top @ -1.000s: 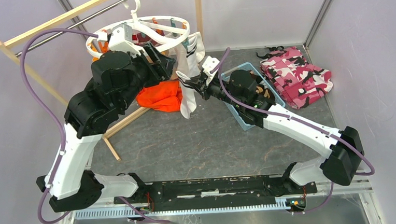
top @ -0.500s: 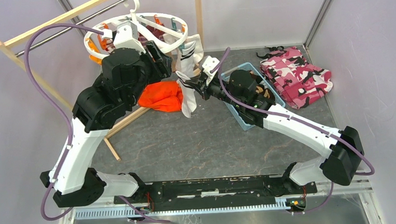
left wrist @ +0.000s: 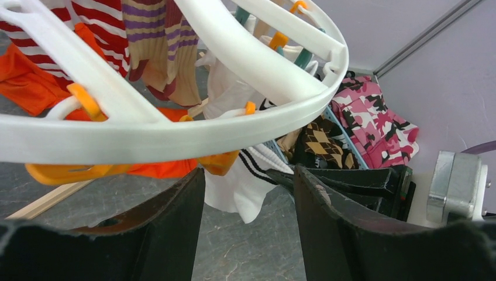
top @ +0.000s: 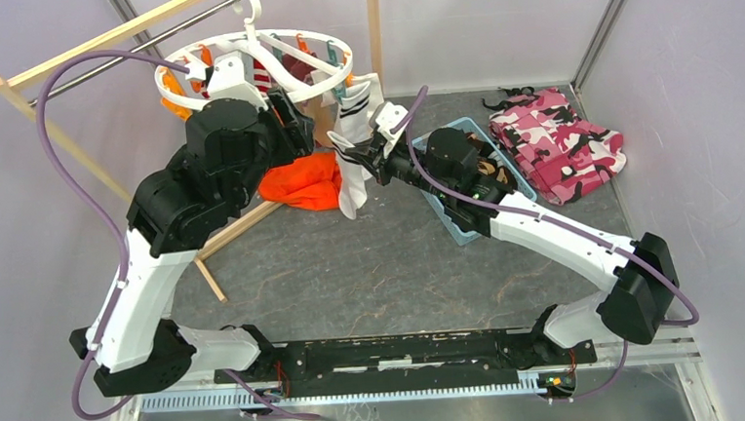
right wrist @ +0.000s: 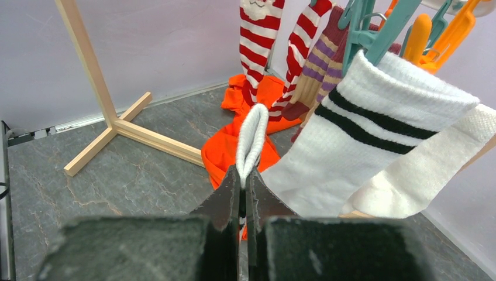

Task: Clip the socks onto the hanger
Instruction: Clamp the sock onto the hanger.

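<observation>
The hanger, a white ring with orange and teal clips, hangs on the rack's bar at the back left. Red-and-white striped socks and a white sock with black stripes hang from its clips. My right gripper is shut on the folded edge of a white sock, just right of the ring. My left gripper stands open under the ring's rim, below an orange clip, with nothing between its fingers.
An orange garment lies on the floor by the wooden rack's foot. A blue basket holding a brown argyle sock sits under the right arm. A pink camouflage cloth lies at the back right.
The left arm has come down slightly beside the hanger, and the ring has swung a little left. The right gripper has moved the white sock slightly left.
</observation>
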`<state>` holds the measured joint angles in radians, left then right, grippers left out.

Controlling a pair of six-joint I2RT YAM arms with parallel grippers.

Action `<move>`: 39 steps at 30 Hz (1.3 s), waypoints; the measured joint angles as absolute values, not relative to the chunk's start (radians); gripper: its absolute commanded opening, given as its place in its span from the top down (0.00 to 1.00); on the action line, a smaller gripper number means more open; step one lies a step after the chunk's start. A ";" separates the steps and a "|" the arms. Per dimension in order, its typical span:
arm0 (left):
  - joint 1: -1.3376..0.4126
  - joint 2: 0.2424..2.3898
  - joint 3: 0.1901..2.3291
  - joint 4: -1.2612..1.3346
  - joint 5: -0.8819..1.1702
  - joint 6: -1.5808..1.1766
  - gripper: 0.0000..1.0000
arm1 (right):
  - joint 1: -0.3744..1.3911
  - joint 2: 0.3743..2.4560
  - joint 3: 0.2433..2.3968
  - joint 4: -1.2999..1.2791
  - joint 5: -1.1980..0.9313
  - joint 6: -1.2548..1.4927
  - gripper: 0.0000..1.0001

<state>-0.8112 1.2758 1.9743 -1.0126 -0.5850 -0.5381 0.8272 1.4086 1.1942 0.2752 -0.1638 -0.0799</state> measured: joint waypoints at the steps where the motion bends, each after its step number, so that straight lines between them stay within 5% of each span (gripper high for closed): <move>1: -0.811 1.271 1.970 -1.017 -0.587 -0.537 0.37 | 0.827 1.409 1.195 0.275 -0.164 -0.079 1.00; 39: -0.811 1.179 1.837 -0.988 -0.664 -0.442 0.34 | 0.822 1.431 1.212 0.274 -0.156 -0.080 1.00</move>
<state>-0.8112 1.1786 1.8366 -0.9882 -0.6643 -0.4423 0.8223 1.4307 1.2118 0.2737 -0.1558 -0.0795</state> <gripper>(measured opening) 0.645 0.019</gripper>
